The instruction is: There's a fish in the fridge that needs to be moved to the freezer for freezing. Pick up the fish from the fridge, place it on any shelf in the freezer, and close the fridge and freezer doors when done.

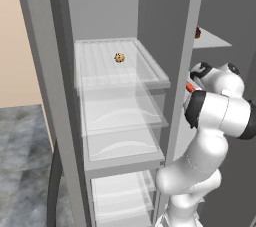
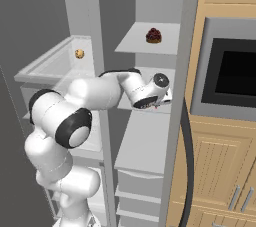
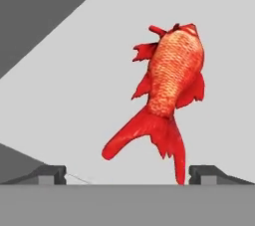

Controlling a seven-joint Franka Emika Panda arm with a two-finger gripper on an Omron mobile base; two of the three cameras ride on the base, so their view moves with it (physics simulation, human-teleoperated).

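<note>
The two dark fingertips [image 3: 50, 174] of the gripper [image 3: 127, 175] are seen at the bottom of the hand view, set wide apart with nothing clamped between them. Just beyond them the red-orange fish [image 3: 169, 90] is seen lying on the plain light-grey shelf [image 3: 74, 95] of the freezer [image 2: 150, 136], its forked tail pointed toward the gripper and falling between the two tips, its scaled body stretched away from them. In the right base view the white arm [image 2: 95, 93] is reached into the narrow section, the hand set low over the middle shelf, and a dark red-brown lump [image 2: 153, 35] is seen on the shelf above. In the left base view a sliver of orange [image 1: 189, 87] is visible beside the wrist, and a tan speckled ball [image 1: 119, 57] rests on a ribbed glass shelf of the fridge [image 1: 115, 101], well apart from the arm. The placing step is judged done, with both doors left to be closed; neither door can be made out clearly here. The fish is judged to be light and rigid, with thin fins and a tail that offer poor purchase; were it to be retaken, the thick middle of the body, across its flanks, would be the surest hold, and its smooth scaled sides may be slippery.
</note>
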